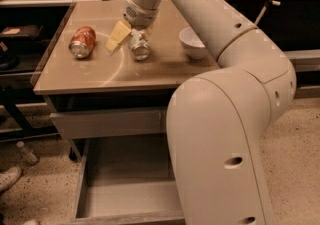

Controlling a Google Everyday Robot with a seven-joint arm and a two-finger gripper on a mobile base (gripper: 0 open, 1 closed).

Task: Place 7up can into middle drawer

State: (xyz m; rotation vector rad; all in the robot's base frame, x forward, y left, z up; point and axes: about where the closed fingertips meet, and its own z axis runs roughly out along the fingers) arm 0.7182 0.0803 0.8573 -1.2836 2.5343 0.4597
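Observation:
The 7up can (pixel 140 47) lies on its side in the middle of the tabletop (pixel 150 71), a shiny end facing me. My gripper (pixel 128 43) hangs right over it and is open. One pale yellow finger (pixel 117 37) slants down just left of the can; the other finger is hidden behind the can and wrist. The can rests on the table. The middle drawer (pixel 125 196) is pulled out below the table front, grey, with nothing showing in the part I can see. My arm hides its right part.
An orange-red can (pixel 82 42) lies left of the 7up can. A white bowl (pixel 192 43) stands to its right. A shut drawer front (pixel 107 121) sits above the open one. My large arm body (pixel 220 139) fills the right foreground.

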